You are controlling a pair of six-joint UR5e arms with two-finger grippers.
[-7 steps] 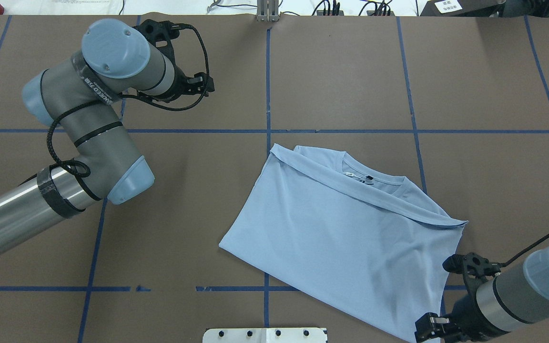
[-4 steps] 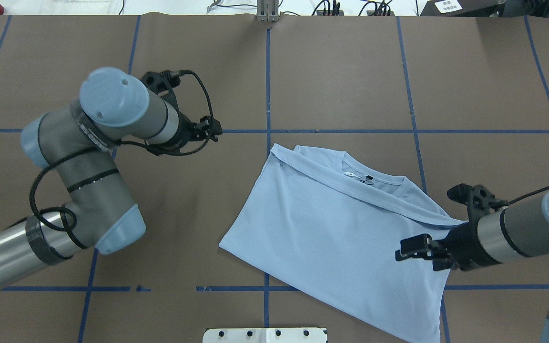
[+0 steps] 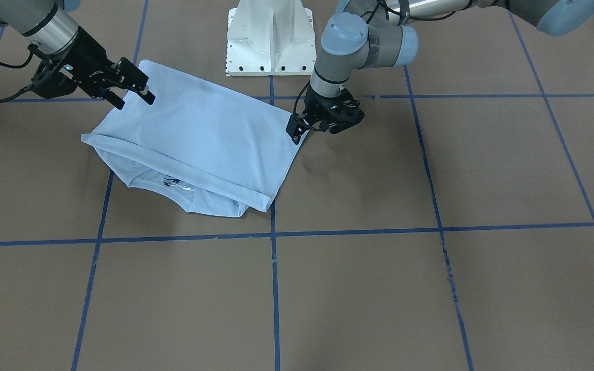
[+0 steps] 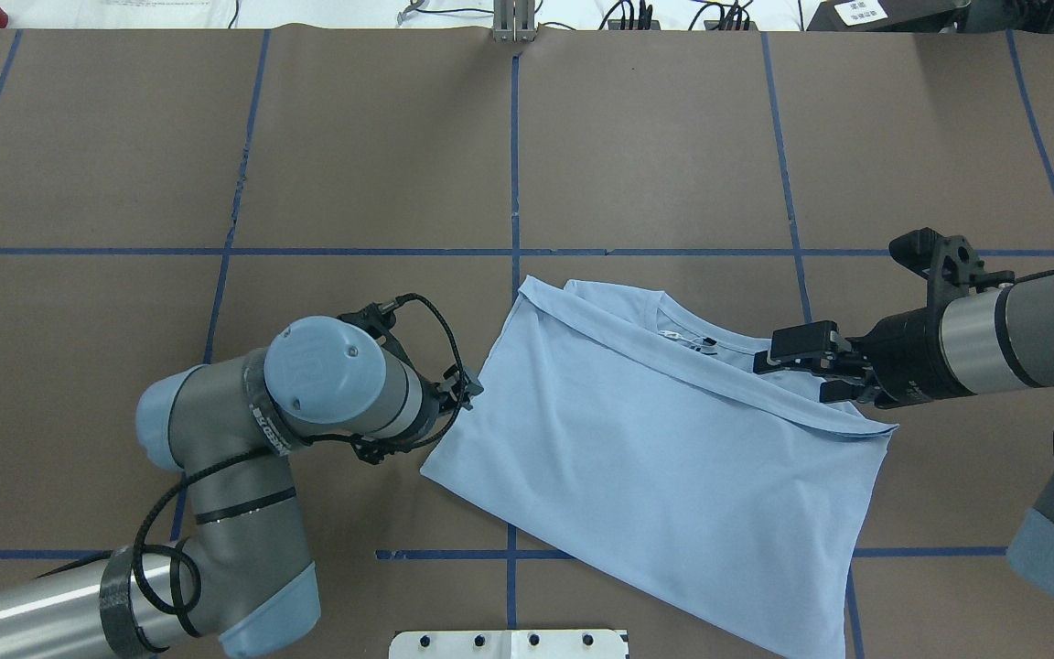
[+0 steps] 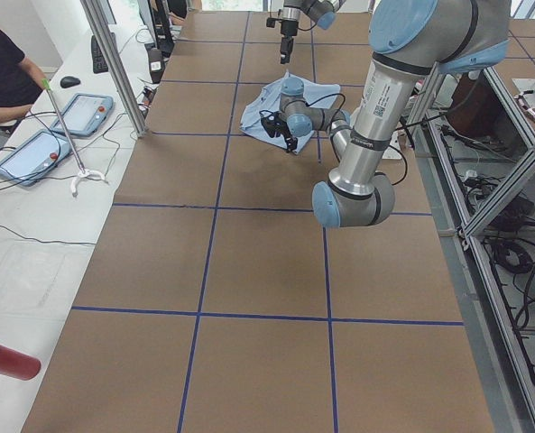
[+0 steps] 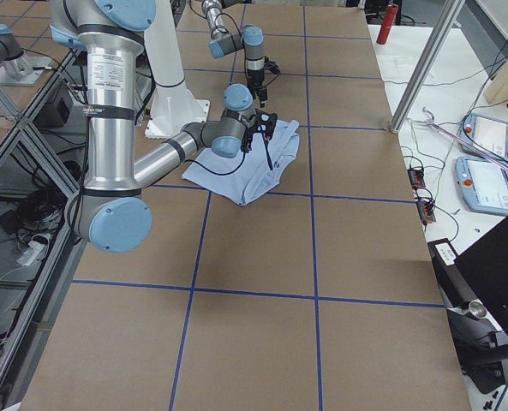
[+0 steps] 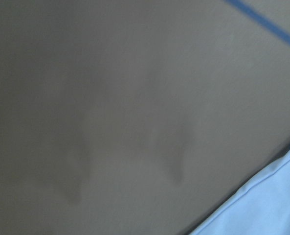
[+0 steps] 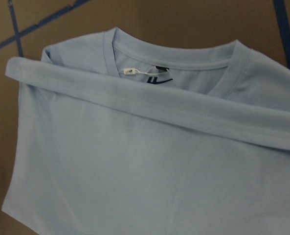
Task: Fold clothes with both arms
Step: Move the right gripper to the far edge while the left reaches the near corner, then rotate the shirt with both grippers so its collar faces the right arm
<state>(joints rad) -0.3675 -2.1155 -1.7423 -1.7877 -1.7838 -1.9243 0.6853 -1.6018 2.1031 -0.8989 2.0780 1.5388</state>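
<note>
Your right gripper [image 4: 788, 373] hovers with its jaws apart and empty over the far-right edge of the T-shirt [image 4: 664, 458], which lies folded flat mid-table. Lower straight down and straddle every layer before closing. The left gripper [image 4: 465, 392] sits just beside the shirt's left edge, and its jaws are wide open. Both grippers point steeply down.

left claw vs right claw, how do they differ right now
The left claw sits at the side edge of the T-shirt; the right claw hangs over its collar end. The right claw's jaws stand apart; so do the left claw's. Shared: black, neither visibly holding fabric.
</note>
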